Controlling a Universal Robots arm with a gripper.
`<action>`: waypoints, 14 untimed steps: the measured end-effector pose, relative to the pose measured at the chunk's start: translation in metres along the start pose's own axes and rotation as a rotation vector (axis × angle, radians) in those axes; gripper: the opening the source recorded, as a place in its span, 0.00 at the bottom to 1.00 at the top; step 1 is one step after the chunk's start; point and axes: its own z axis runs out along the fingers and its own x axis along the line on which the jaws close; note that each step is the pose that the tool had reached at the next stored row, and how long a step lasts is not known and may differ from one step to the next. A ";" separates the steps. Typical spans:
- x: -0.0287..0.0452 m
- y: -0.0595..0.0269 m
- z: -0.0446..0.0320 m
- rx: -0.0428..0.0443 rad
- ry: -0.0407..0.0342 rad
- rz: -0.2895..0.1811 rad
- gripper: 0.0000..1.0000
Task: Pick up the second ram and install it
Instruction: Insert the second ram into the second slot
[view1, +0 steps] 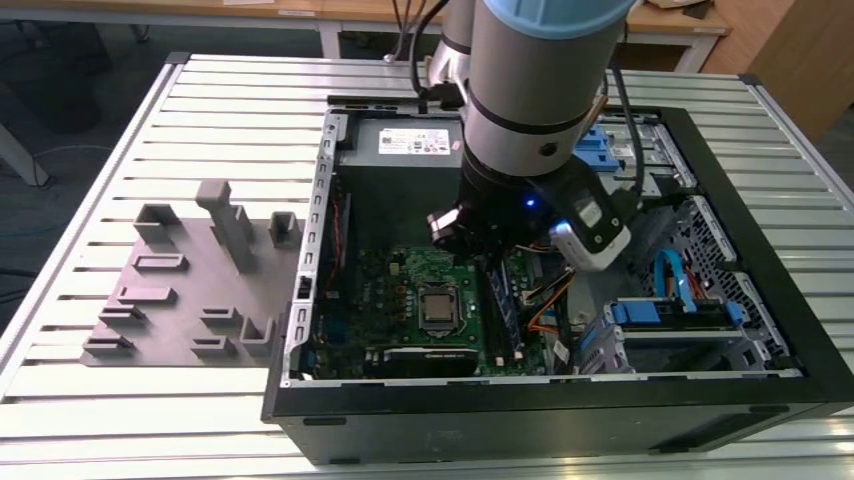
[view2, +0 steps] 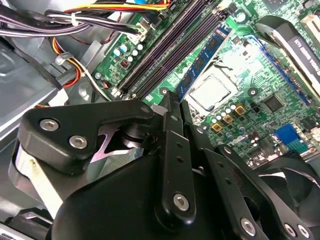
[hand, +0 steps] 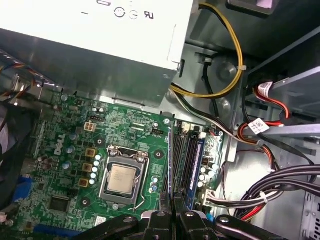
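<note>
First wrist view: 1 gripper (hand: 172, 212) tight around 1 second ram (hand: 170, 160), near 1 processor (hand: 121, 179).

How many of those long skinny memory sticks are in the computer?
2. One thin dark stick with blue labels is gripped in the black hand, beside the silver processor. The other blue-labelled stick stands beyond the dark slots. More may be hidden.
</note>
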 end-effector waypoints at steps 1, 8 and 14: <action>0.0000 0.0000 0.0000 0.0005 -0.0006 0.006 0.11; 0.0000 0.0000 0.0000 0.0036 -0.0041 0.043 0.11; 0.0000 0.0000 0.0000 0.0063 -0.0071 0.075 0.11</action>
